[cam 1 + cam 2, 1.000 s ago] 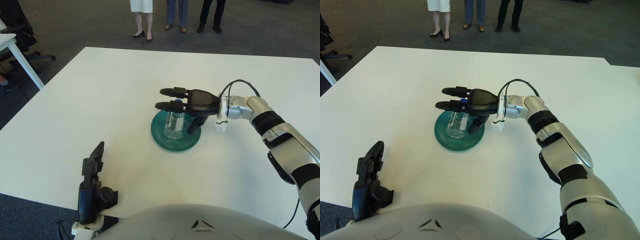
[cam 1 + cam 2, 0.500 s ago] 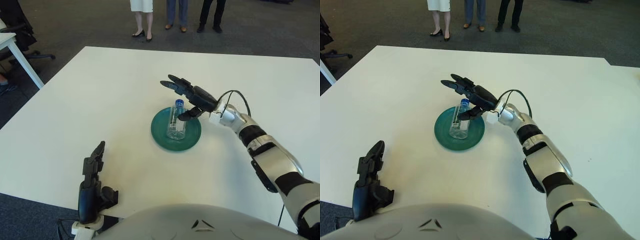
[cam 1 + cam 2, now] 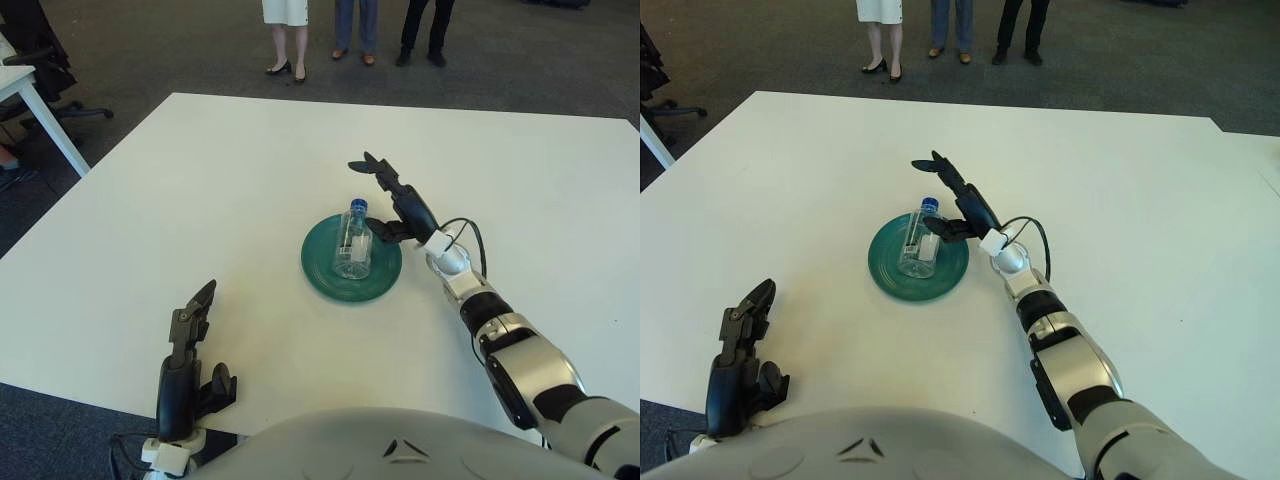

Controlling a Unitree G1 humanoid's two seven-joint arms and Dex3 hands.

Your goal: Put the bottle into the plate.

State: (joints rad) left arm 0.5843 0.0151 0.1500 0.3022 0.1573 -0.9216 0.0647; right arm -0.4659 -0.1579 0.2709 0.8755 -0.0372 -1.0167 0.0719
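Observation:
A clear plastic bottle with a blue cap lies on its side in the green plate at the middle of the white table. My right hand is just right of the bottle, fingers spread, holding nothing and apart from the bottle. It also shows in the right eye view. My left hand hangs idle at the near left table edge.
The white table stretches wide around the plate. Three people stand on the dark floor beyond the far edge. A second white table and a chair are at the far left.
My right hand has let go of the bottle, closed slightly and drawn back to the right. The bottle stays lying in the plate. My left hand has barely shifted.

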